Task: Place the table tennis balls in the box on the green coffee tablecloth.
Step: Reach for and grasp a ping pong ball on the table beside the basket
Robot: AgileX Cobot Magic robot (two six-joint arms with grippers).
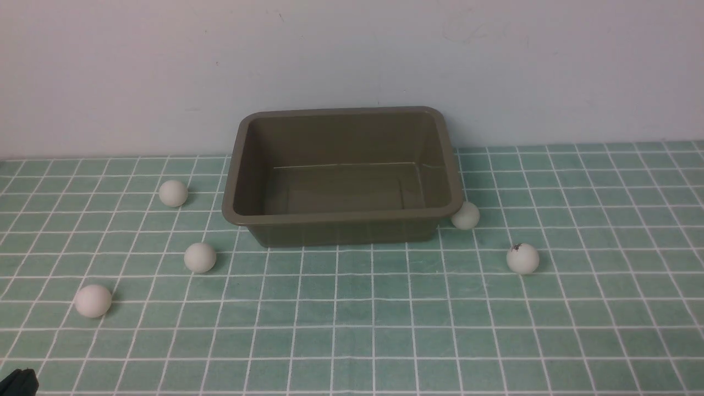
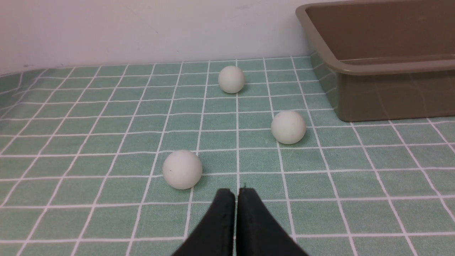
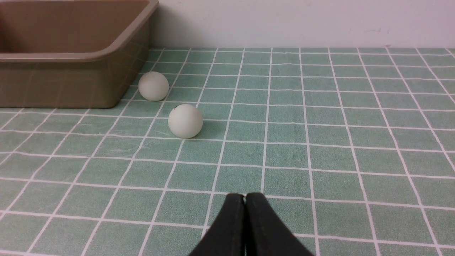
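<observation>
The olive-brown box stands empty at the back middle of the green tablecloth. Three white balls lie left of it: one far, one middle, one near. Two lie to its right: one against its corner, one with a dark mark. My left gripper is shut and empty, just short of the near left ball. My right gripper is shut and empty, well short of the marked ball. In the front view only a dark tip of the left gripper shows.
A pale wall rises straight behind the box. The box rim shows in the left wrist view and in the right wrist view. Bare cloth stretches across the front and far right.
</observation>
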